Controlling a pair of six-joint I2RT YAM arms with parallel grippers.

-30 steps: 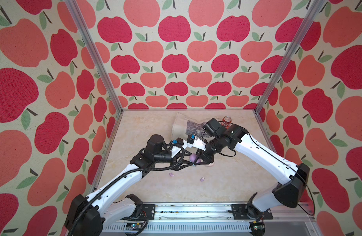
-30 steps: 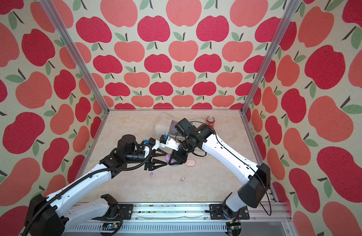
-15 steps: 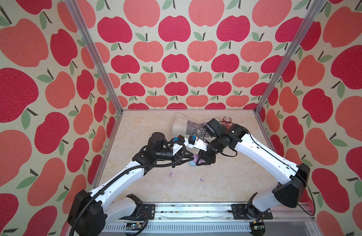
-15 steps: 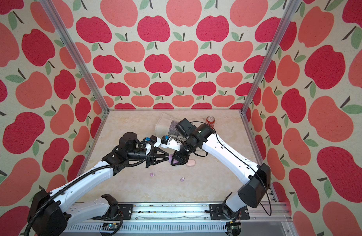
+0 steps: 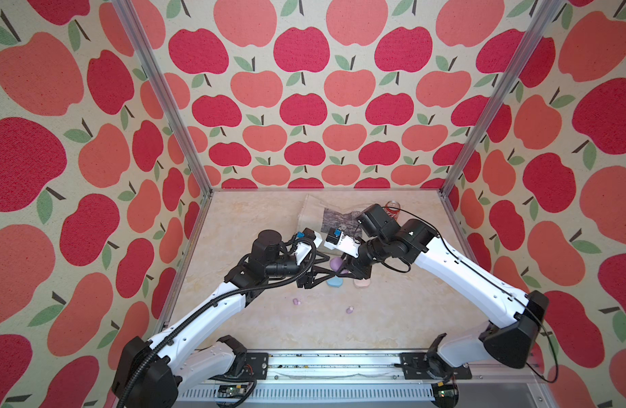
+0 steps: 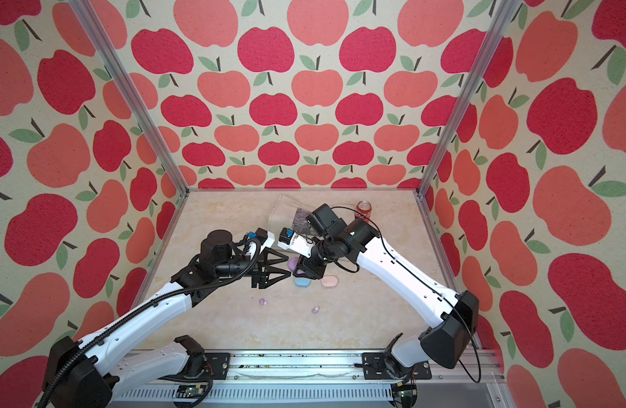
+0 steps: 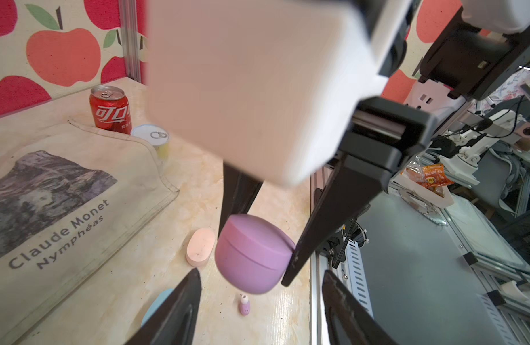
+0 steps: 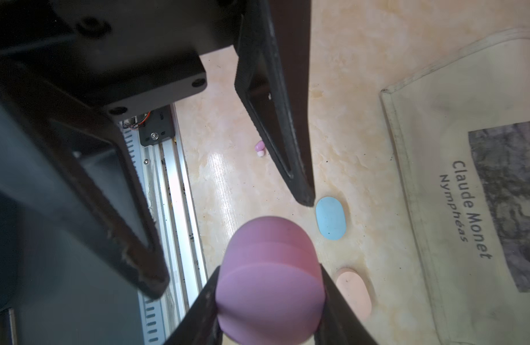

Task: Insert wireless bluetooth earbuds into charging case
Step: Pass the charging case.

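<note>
My right gripper point(image 8: 269, 267) is shut on a closed lilac charging case point(image 8: 269, 283), holding it above the table point(image 5: 255, 226). The case shows in both top views point(image 5: 336, 263) point(image 6: 292, 262). My left gripper point(image 7: 260, 273) is open, with nothing between its fingers, and its fingertips point(image 5: 328, 269) point at the case from the left, close to it. Two lilac earbuds point(image 5: 296, 301) point(image 5: 349, 310) lie loose on the table nearer the front; the left wrist view shows one earbud point(image 7: 244, 304) below the case.
A closed blue case point(image 5: 334, 282) and a closed pink case point(image 5: 361, 283) lie flat just under the grippers. A cream tote bag point(image 5: 315, 215) lies behind them, with a red cola can point(image 6: 364, 210) and a second can point(image 7: 151, 139) at the back right.
My left gripper has barely moved, and its fingers now stand slightly wider apart. The right gripper has moved slightly with the case.
</note>
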